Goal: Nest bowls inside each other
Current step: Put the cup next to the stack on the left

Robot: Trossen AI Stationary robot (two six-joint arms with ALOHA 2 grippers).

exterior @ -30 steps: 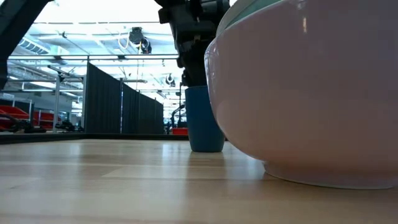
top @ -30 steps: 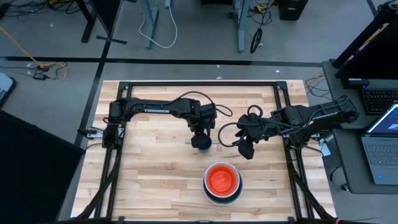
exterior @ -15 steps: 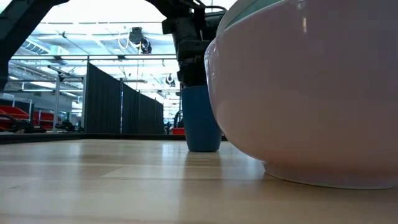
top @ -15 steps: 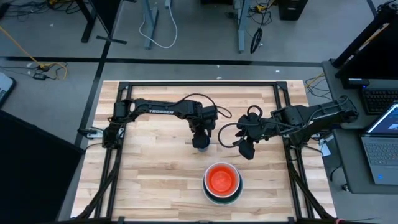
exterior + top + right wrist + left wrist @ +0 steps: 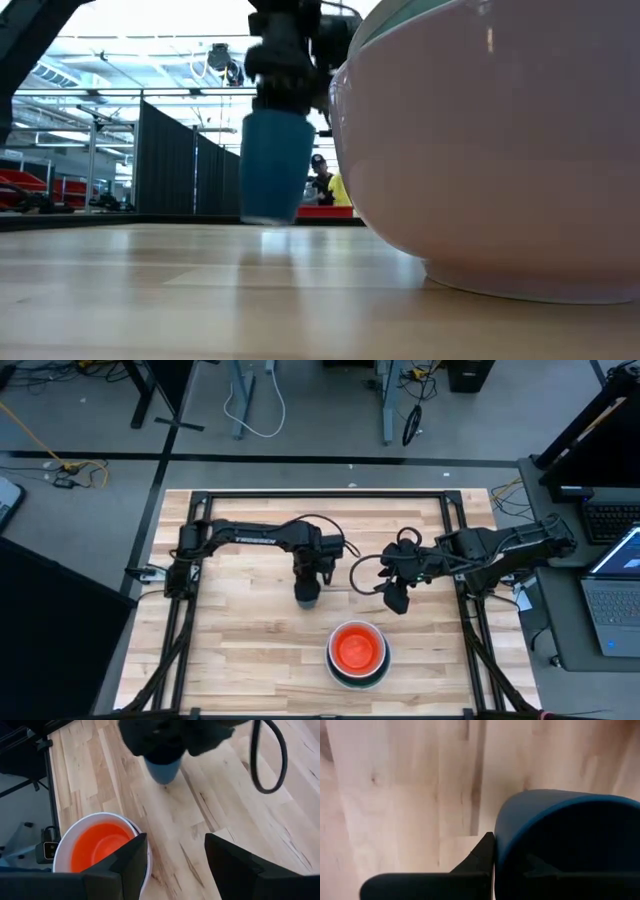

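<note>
Nearest you on the tabletop (image 5: 240, 640) sits the stack of bowls (image 5: 358, 653): an orange bowl (image 5: 100, 845) nested in a white one, with green and a larger white bowl (image 5: 500, 150) beneath, right of centre at the near side. In the low view that outer white wall fills the right of the picture. Farther back, near the middle, your left gripper (image 5: 308, 582) has its fingers (image 5: 475, 865) closed tight on the rim of the blue bowl (image 5: 274, 165), one inside and one outside the wall. The blue bowl hangs just clear of the wood, upright, left of the stack and apart from it. To its right, your right gripper (image 5: 396, 598) hovers with fingers (image 5: 130, 865) partly open, holding nothing. Far behind, a person shows in the room beyond the table
</note>
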